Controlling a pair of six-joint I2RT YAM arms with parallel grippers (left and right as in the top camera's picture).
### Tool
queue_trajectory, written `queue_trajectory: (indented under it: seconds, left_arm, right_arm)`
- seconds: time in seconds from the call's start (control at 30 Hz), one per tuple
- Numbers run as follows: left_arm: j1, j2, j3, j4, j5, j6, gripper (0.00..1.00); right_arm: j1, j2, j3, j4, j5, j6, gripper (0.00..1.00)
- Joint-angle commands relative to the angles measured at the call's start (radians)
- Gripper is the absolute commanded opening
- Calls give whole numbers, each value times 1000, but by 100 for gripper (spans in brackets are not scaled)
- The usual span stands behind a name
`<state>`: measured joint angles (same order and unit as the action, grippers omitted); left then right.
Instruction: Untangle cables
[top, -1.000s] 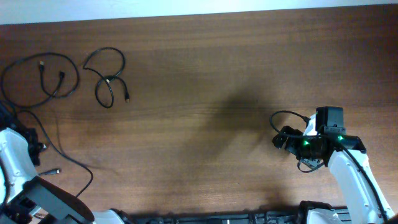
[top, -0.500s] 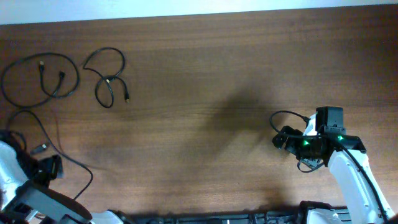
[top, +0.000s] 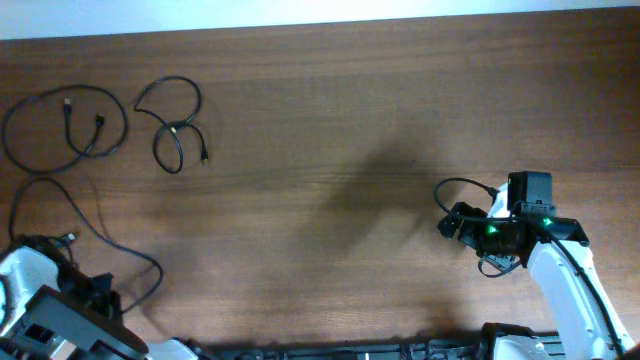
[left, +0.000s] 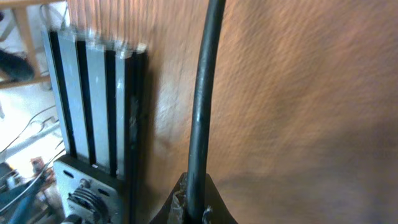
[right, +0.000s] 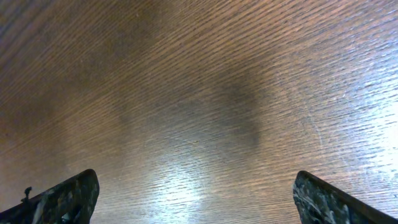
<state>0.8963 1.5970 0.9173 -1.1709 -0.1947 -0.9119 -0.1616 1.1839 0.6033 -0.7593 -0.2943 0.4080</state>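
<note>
Broad brown wood-grain surface (top: 330, 120) under both arms. At its near left, long thin black cable (top: 97, 236) curving across the wood, pinched in the left claw (left: 189, 208). Far left, wide black cable loop (top: 100, 122); just beside it, smaller black looped cable (top: 170, 128). Right claw (right: 196, 202) spread wide, holding nothing.

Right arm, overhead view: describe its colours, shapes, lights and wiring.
The right arm is a white, rounded link ending in a black boxy wrist housing that carries two small green lights. A black wire fixed to the arm loops out beside the housing.
</note>
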Motion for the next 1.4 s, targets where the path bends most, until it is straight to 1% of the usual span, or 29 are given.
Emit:
queue_trajectory:
  seconds: [0.0,0.03,0.1,0.2,0.27,0.37,0.4,0.47,0.5,0.53,0.57,0.67,0.7,0.73,0.77,0.8,0.83,0.87,0.93,1.0,1.03,1.07,1.13,1.17,1.2,1.23,1.3,1.33,1.37]
  left_arm:
    - [4,-39,179,-48,-44,44,0]
    - [4,-70,256,-89,-97,43,0]
    - [3,-137,324,-104,-113,43,0]
    - [-19,-225,328,-8,-106,43,0]
    - [-52,-220,327,39,-106,43,0]
    - [-80,-147,327,124,-118,41,0]
    - [-78,-123,327,138,-129,2,0]
    - [-78,-69,327,125,-122,-217,0]
    - [-78,-50,327,110,-84,-328,0]
    - [-78,-35,327,110,-48,-396,0]
    - [-79,-15,327,131,-19,-451,0]
    - [-85,37,327,159,-18,-513,0]
    - [-85,60,327,145,-8,-590,0]
    - [-85,75,327,137,-2,-638,0]
    - [-85,89,327,140,22,-655,1]
    - [-85,100,327,142,55,-655,41]
    - [-85,104,327,140,96,-642,88]
    - [-85,101,328,146,124,-607,99]
    - [-84,88,332,192,157,-468,99]
    - [-85,50,349,282,238,-197,99]
    - [-85,16,366,296,252,-105,99]
    - [-85,-6,373,308,251,-47,99]
    - [-85,-59,374,369,250,126,99]
    - [-85,-68,374,394,251,187,100]
    - [-87,-70,374,427,251,278,93]
    - [-93,-69,374,441,251,335,86]
    - [-111,-69,374,463,248,443,85]
    - [-119,-69,374,463,247,460,87]
    - [-126,-69,374,468,248,460,97]
  right_arm:
    - [7,1,4,0,-2,-11,99]
    - [7,1,4,0,-2,-11,99]
    - [7,1,4,0,-2,-11,99]
    - [7,1,4,0,-2,-11,99]
    - [7,1,4,0,-2,-11,99]
    - [7,1,4,0,-2,-11,99]
    - [7,1,4,0,-2,-11,99]
    - [7,1,4,0,-1,-11,99]
    - [7,1,4,0,-2,-11,99]
    - [7,1,4,0,-2,-11,99]
    - [7,1,4,0,-1,-11,99]
    - [7,1,4,0,-2,-11,99]
    - [7,1,4,0,-2,-11,99]
    - [7,1,4,0,-2,-11,99]
    - [7,1,4,0,-2,-11,99]
    - [7,1,4,0,-1,-11,99]
    - [7,1,4,0,-2,-11,99]
    - [7,1,4,0,-2,-11,99]
    - [7,1,4,0,-1,-11,99]
    - [7,1,4,0,-2,-11,99]
    - [7,1,4,0,-2,-11,99]
    - [7,1,4,0,-1,-11,99]
    - [7,1,4,0,-2,-11,99]
    - [7,1,4,0,-2,-11,99]
    - [7,1,4,0,-2,-11,99]
    - [7,1,4,0,-2,-11,99]
    - [7,1,4,0,-2,-11,99]
    - [7,1,4,0,-2,-11,99]
    - [7,1,4,0,-2,-11,99]
